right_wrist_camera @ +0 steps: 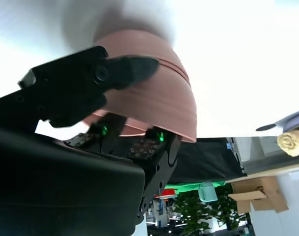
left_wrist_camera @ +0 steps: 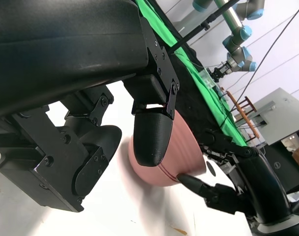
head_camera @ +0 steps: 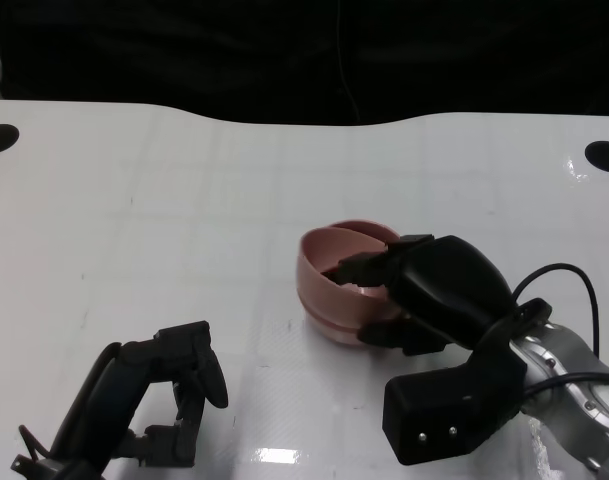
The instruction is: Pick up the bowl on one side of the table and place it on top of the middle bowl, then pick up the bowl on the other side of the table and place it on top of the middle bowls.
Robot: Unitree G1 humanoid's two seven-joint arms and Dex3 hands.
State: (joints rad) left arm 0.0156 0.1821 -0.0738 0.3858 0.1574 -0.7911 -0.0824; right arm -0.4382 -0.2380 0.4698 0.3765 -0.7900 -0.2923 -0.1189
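The right hand (head_camera: 399, 295) has opened around the near rim of the stacked pink plastic bowls (head_camera: 329, 290); left of them, the left hand (head_camera: 169, 390) rests released.

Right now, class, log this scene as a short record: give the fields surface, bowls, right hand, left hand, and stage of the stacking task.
surface: white table
bowls: pink bowls nested in one stack at the table's middle; seam lines show on the outer wall; exact count unclear
right hand: right hand has opened around the stack's near rim, fingers inside and outside the wall
left hand: left hand low near the table's front, holds nothing, apart from the stack
stage: no bowl seen at either side; top bowl just released
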